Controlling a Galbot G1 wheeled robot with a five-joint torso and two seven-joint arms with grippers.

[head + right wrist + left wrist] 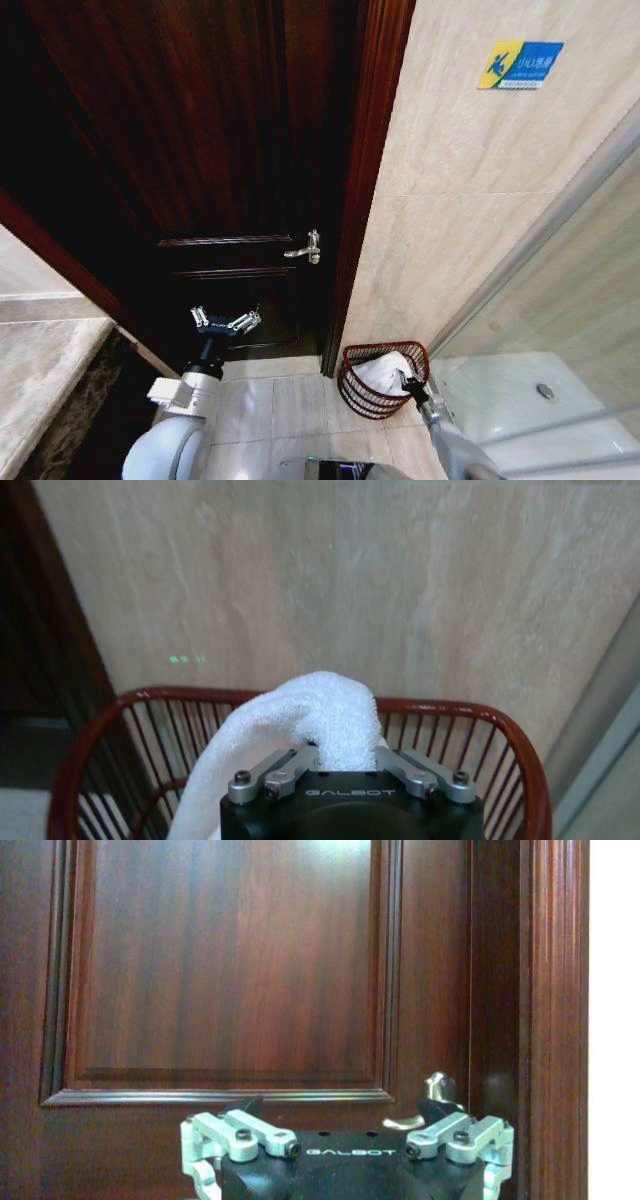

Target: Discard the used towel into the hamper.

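Dark wood door (200,130) fills the left and far side, closed, with its lever handle (305,246) toward the right edge. Tiled wall (470,190) on the right carries a blue-yellow sign (520,64) high up. Glass shower screen (560,300) at far right.

Hamper (352,385) sits on the floor tiles (280,410) in the corner where door frame (365,200) meets wall, right of centre. Tucked there it's out of the walkway but reachable from the front.

Towel (385,372), white, is bunched over the hamper's opening, part of it already hanging down inside the rim (440,705). Right claw (408,383) is over the basket mouth, closed on the towel's top fold. Wrist view shows the cloth (320,705) pinched between the fingers and draping over them. My read: held high and centred so it falls inside the wires, not over the edge. Release not yet done.

Left claw (226,322) is parked left, facing the door panel, fingers spread, holding nothing. Kept clear of the right arm's reach, I'd guess.
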